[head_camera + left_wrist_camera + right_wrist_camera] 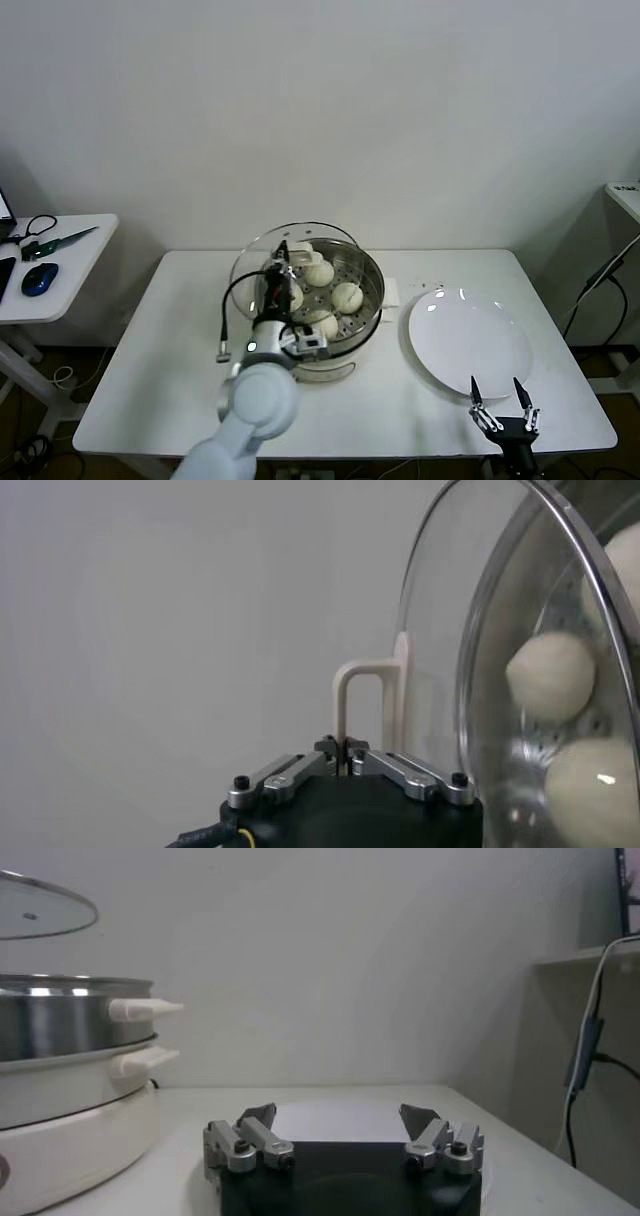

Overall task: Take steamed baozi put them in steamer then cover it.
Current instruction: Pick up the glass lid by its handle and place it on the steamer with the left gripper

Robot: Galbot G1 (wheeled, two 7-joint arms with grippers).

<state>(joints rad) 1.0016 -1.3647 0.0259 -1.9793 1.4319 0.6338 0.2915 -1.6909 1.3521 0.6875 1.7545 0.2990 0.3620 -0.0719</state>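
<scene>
The steamer [368, 272] stands mid-table on its cream cooker base [330, 368]. Several baozi lie on its tray, among them one at the back [320, 273], one on the right [347, 296] and one in front [322, 323]. My left gripper [284, 262] is shut on the cream handle [366, 694] of the glass cover [262, 250]. It holds the cover tilted over the pot's left rim. Through the glass [500, 630] the left wrist view shows baozi [550, 675]. My right gripper [503, 396] is open and empty at the table's front right.
A flat white plate [470, 340] lies right of the steamer, just beyond my right gripper. A side table [50, 270] with a mouse and tools stands at far left. A cable [600, 275] hangs at far right. The right wrist view shows the steamer [60, 1018] with the cover [40, 908] above it.
</scene>
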